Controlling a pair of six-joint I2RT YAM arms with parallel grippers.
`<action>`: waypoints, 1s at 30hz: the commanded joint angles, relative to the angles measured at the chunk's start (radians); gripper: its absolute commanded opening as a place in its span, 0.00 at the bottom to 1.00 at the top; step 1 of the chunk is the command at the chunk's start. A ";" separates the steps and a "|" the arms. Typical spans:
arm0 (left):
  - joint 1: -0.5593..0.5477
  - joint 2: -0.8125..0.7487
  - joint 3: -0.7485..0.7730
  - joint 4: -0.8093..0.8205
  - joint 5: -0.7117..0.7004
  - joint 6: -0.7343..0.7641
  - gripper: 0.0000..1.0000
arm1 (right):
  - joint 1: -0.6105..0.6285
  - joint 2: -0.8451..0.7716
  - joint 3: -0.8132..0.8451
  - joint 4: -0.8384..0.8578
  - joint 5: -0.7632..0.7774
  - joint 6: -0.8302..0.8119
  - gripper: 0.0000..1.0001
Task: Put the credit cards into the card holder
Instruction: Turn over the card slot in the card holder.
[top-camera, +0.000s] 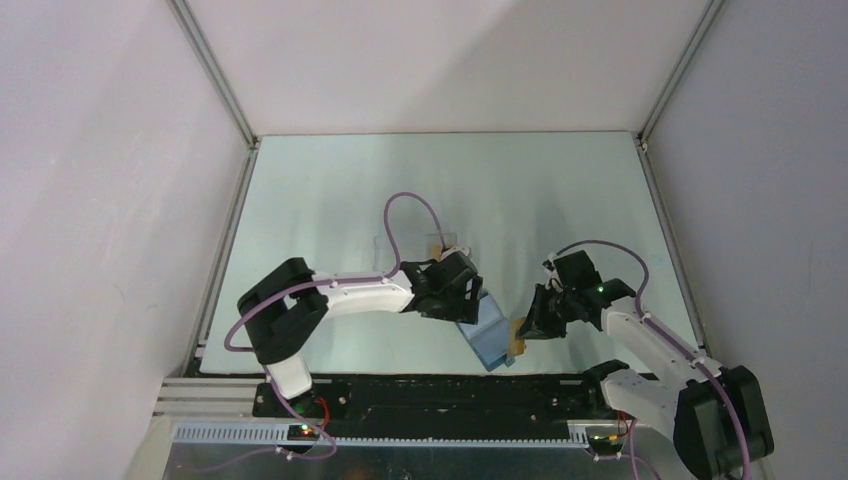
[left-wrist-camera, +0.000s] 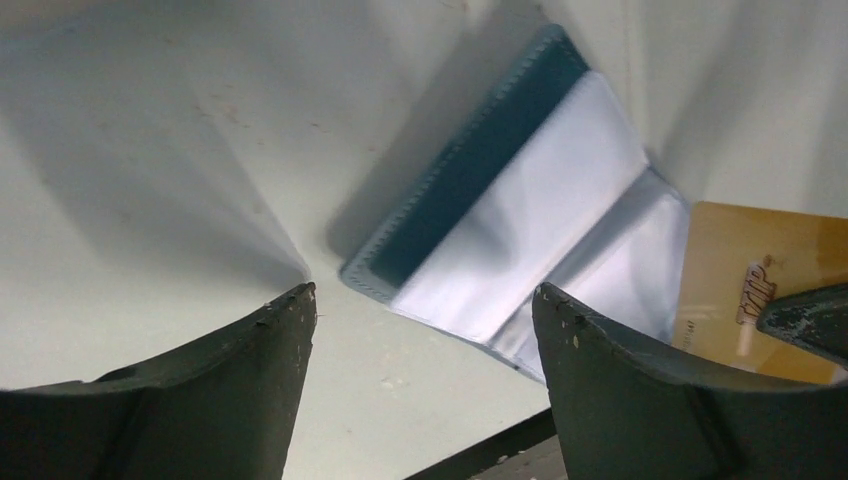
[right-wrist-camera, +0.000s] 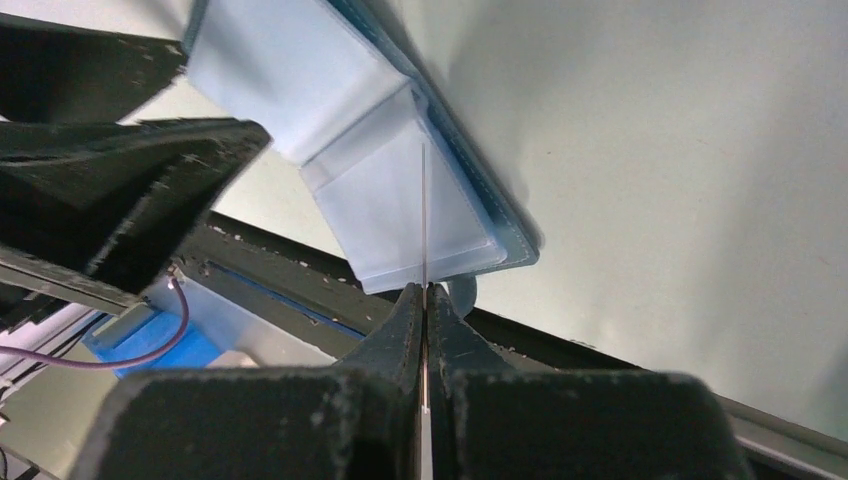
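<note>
Right gripper pinches card edge-on over card holder.

Plain white walls enclose a pale, softly lit tabletop framed by metal rails.

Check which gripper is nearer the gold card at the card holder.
Right: right gripper is shut on the credit card; left gripper hangs open over the card holder, beside the card.
</note>
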 joint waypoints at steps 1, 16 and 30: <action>0.025 -0.017 0.061 -0.099 -0.079 0.112 0.84 | 0.028 0.024 -0.020 0.028 0.028 0.028 0.00; 0.079 0.188 0.249 -0.133 0.277 0.341 0.88 | 0.087 0.075 -0.074 0.102 0.052 0.059 0.00; 0.104 0.126 0.123 -0.041 0.350 0.256 0.04 | 0.088 0.091 -0.047 0.144 0.009 0.051 0.00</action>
